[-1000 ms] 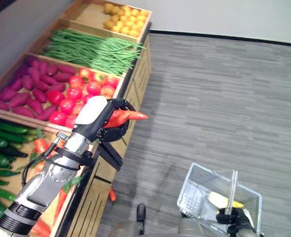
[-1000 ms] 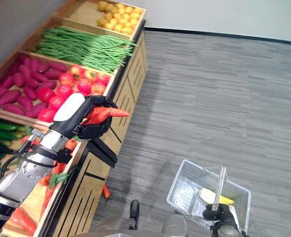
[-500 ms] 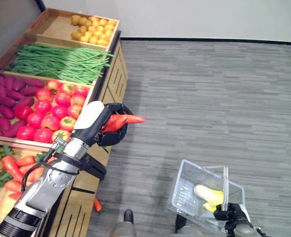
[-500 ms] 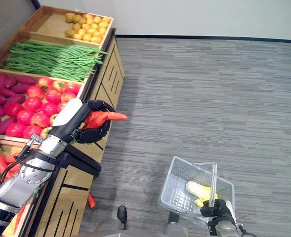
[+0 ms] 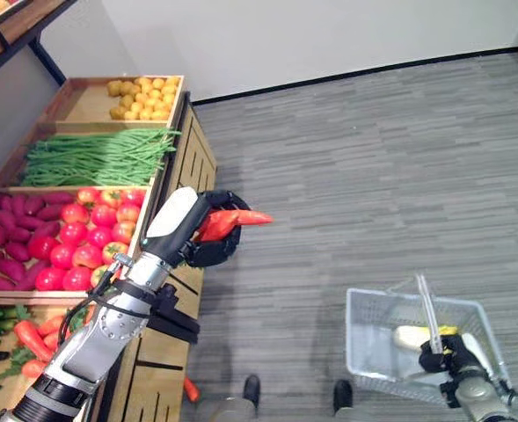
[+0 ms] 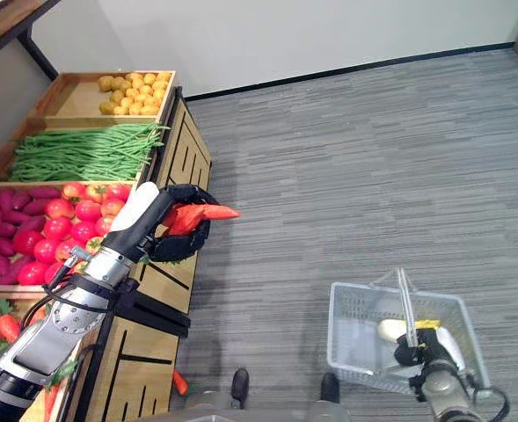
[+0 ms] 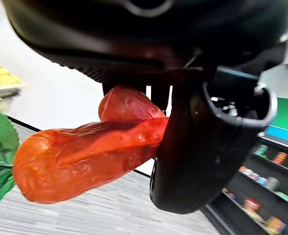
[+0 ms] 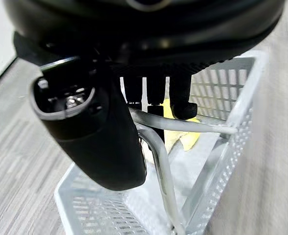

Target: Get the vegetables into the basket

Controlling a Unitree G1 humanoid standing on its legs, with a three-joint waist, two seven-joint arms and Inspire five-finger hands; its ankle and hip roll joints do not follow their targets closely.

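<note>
Beside the produce stand's point(image 5: 166, 290) front edge, a red chili pepper point(image 5: 232, 220) is clenched in the left hand point(image 5: 207, 239), fingers and thumb curled round its thick end. Its long axis lies nearly level, the tapered tip pointing toward 3 o'clock, out over the grey floor point(image 5: 364, 167). From the pepper, the plastic basket point(image 5: 368, 352) lies toward 4 o'clock, lower and well apart, with bare floor between. The basket's handle point(image 8: 153, 142) is gripped by the right hand point(image 5: 441, 356), fingers hooked over the bar, and a pale yellow vegetable point(image 5: 414, 335) is already lying inside. The left hand is the nearer one to the pepper's drop point only once it is swung across; open room is seen along that path, the stand's edge being the one obstacle just behind the wrist.
</note>
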